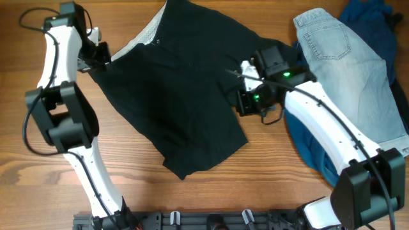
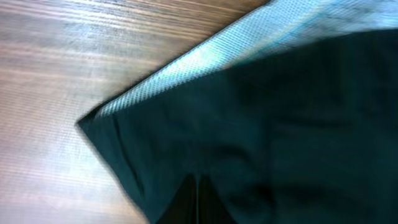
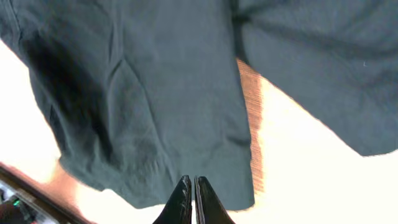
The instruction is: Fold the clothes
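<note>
Black garment (image 1: 172, 96) spread on table (image 1: 192, 204); left hand (image 2: 196, 200) pinches its corner; right hand (image 3: 193, 198) pinches its edge

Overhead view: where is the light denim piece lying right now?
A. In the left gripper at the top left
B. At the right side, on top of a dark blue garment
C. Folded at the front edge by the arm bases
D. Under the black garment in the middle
B: the light denim piece lies spread out at the table's right side, with the dark blue garment showing from under its edges.
</note>
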Robot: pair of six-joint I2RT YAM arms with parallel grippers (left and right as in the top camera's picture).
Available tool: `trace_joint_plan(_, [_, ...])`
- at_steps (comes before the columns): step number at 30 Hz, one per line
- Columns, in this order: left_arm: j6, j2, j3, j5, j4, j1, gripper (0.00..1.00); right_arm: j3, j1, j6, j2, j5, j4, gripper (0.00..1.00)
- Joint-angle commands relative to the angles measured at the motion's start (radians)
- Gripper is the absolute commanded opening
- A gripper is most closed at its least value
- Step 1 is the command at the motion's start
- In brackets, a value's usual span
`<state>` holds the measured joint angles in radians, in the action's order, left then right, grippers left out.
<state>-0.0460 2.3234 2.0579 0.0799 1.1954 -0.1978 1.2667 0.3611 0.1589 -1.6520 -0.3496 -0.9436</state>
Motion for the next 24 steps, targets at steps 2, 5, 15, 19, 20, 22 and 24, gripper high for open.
trace_joint_plan(2, [0.003,-0.159,0.002,0.047,0.037,-0.005,0.04,0.010,-0.014,-0.024,0.010,-0.222,-0.092,0.31])
trace_joint_plan(5, [0.035,-0.213,0.002,0.047,0.026,-0.008,0.04,0.010,0.068,0.142,0.010,-0.268,-0.123,0.45])
trace_joint_plan(15, [0.089,-0.237,0.002,0.047,-0.002,-0.011,0.04,-0.014,0.532,0.376,-0.052,0.119,0.070,0.98])
trace_joint_plan(19, [0.088,-0.237,0.002,0.047,-0.002,-0.017,0.04,-0.014,0.549,0.149,-0.171,0.173,0.167,0.98])
trace_joint_plan(20, [0.088,-0.237,0.002,0.047,-0.002,-0.019,0.04,-0.014,0.549,0.103,-0.189,0.174,0.183,0.98])
trace_joint_plan(22, [0.088,-0.237,0.002,0.046,-0.002,-0.019,0.04,0.000,0.549,0.021,-0.203,0.193,0.209,0.97])
trace_joint_plan(24, [0.088,-0.237,0.002,0.046,-0.002,-0.023,0.04,0.005,0.552,-0.037,-0.203,0.266,0.245,0.96])
